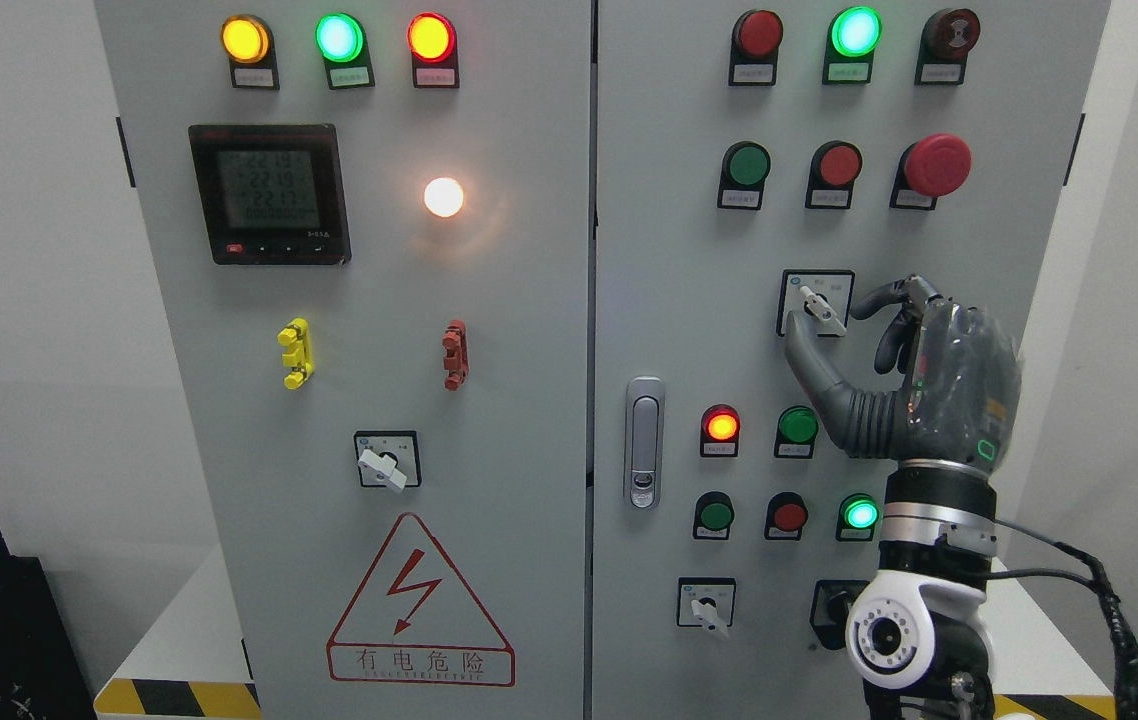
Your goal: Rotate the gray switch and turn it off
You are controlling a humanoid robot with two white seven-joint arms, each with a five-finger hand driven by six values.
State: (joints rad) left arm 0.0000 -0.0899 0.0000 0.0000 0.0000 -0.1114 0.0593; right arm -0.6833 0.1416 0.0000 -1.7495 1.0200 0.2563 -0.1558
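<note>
Small gray rotary switch [818,306] on white square plate, bare cabinet panel just around it, right hand [914,375] raised upright beside it, thumb and curled fingers spread near the knob, grasping nothing.

Looks like an industrial test lab: a grey electrical cabinet [549,400] with indicator lamps [340,37], a digital meter [268,194], a high-voltage warning triangle [419,605], and hazard-striped flooring [179,698].
</note>
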